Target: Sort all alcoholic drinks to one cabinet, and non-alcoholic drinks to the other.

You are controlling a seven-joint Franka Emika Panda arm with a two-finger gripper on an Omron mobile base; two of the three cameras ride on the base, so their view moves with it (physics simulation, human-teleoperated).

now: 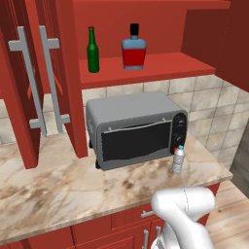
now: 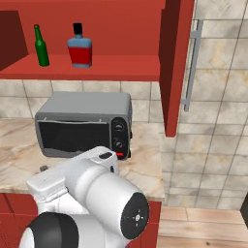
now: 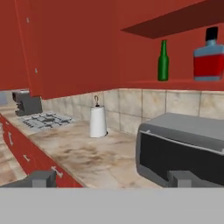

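Note:
A slim green bottle (image 1: 93, 51) (image 2: 41, 47) (image 3: 163, 61) and a squat red-and-blue bottle (image 1: 134, 48) (image 2: 80, 48) (image 3: 209, 57), the alcoholic drinks, stand upright on the red shelf (image 1: 160, 65) of an open wall cabinet. Its doors hang open, with two silver handles (image 1: 51, 82) close together on the left and a single handle (image 2: 192, 68) on the right. A small clear water bottle (image 1: 178, 159) stands on the counter by the toaster oven's right front corner. My gripper (image 3: 113, 179) is open and empty, raised high in front of the counter, far from all the bottles. Which panel belongs to the other cabinet I cannot tell.
A grey toaster oven (image 1: 136, 129) (image 2: 85, 126) (image 3: 183, 144) sits on the marble counter (image 1: 58, 185) below the shelf. Along the counter are a paper towel roll (image 3: 98, 121), a stove (image 3: 43, 118) and a coffee machine (image 3: 26, 103). Red drawers run under the counter.

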